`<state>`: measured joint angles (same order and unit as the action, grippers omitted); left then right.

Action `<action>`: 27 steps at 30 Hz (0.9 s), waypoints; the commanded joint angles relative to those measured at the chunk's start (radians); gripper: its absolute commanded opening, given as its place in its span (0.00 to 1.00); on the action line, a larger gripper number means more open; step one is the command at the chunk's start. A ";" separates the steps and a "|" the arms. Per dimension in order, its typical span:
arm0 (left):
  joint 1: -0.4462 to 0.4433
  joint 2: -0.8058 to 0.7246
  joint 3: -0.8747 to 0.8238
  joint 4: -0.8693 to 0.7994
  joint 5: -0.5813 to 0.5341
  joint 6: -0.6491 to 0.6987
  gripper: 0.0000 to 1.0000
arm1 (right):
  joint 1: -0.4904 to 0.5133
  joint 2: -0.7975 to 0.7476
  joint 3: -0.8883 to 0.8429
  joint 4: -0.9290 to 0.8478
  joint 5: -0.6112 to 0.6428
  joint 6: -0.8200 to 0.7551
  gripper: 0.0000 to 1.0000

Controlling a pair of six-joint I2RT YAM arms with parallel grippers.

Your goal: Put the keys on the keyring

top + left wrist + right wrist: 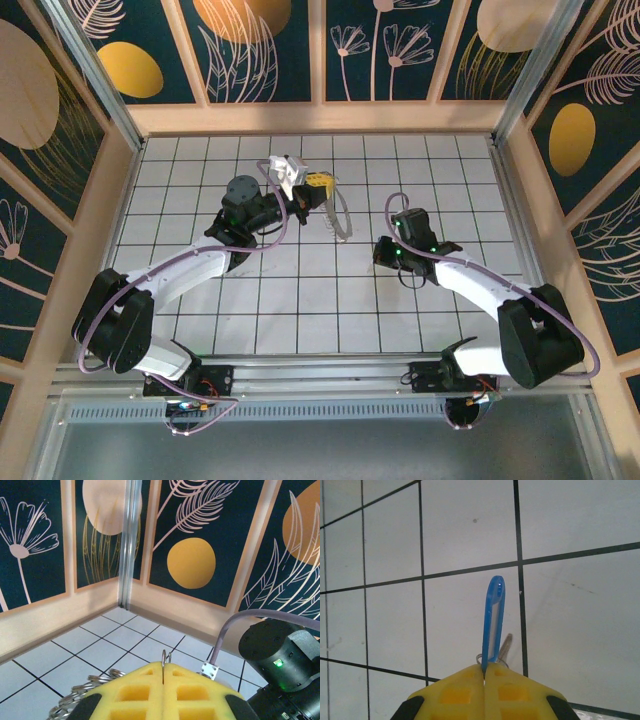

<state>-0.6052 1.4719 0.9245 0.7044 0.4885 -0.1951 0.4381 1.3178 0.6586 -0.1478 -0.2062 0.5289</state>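
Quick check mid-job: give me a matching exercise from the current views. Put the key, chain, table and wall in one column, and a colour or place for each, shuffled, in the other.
Things
1. key
2. chain
3. table
4. wall

Descriptions
A. white tiles with dark lines
B. blue, pinched in the right gripper, sticking out past its fingertips
C. dark panels with orange circles and pale leaf drawings
D. silvery links, held at the left gripper

Pairs: 1-B, 2-D, 3-A, 4-C
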 commanded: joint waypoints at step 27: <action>-0.005 -0.013 0.022 0.055 0.012 -0.015 0.00 | -0.186 0.082 -0.077 0.162 -0.124 0.002 0.31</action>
<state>-0.6056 1.4723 0.9245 0.7040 0.4889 -0.1959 0.2604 1.4315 0.5621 0.0051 -0.3412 0.5297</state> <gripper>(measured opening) 0.050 0.307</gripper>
